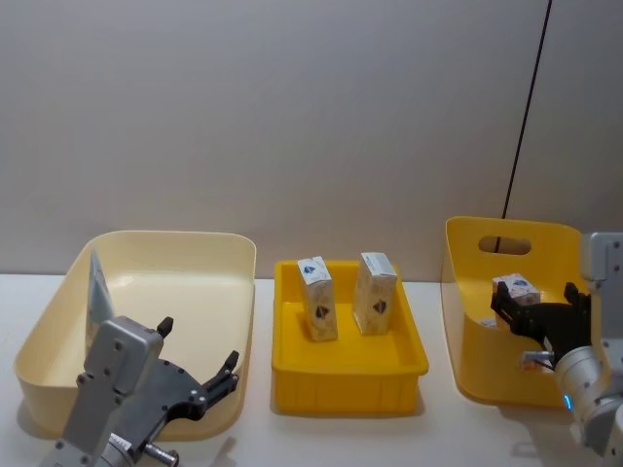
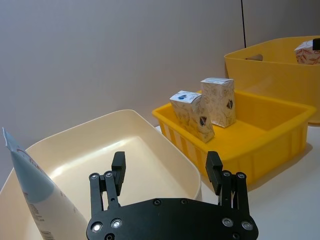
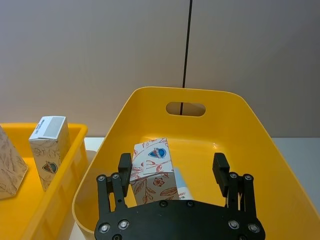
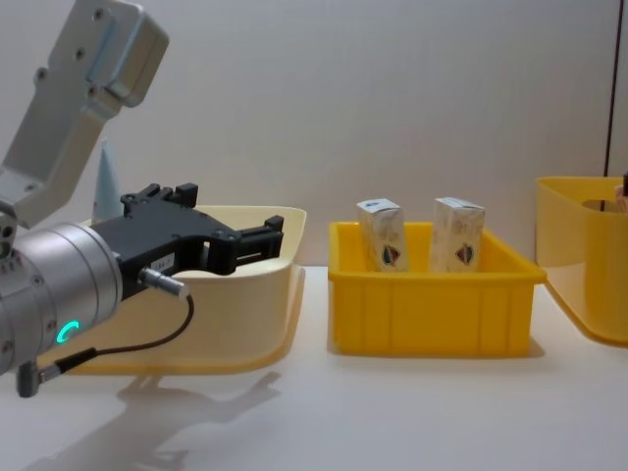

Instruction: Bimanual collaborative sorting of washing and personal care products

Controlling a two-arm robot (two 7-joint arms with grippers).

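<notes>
A light-blue tube (image 1: 97, 287) leans upright against the left wall of the cream bin (image 1: 195, 237). Two small white cartons (image 1: 317, 297) (image 1: 375, 292) stand in the yellow tray (image 1: 350, 375). Another carton (image 3: 150, 172) leans inside the yellow handled bin (image 1: 467, 243), with a pale item (image 3: 182, 186) lying beside it. My left gripper (image 1: 200, 342) hangs open over the cream bin's near right corner and holds nothing; its fingers (image 2: 118, 165) point across the bin. Over the handled bin, my right gripper (image 3: 172, 162) is open around the carton, which is close to its left finger.
The three containers stand in a row on a white table against a grey wall. A black cable (image 1: 526, 107) runs down the wall behind the handled bin. Bare table lies in front of the containers.
</notes>
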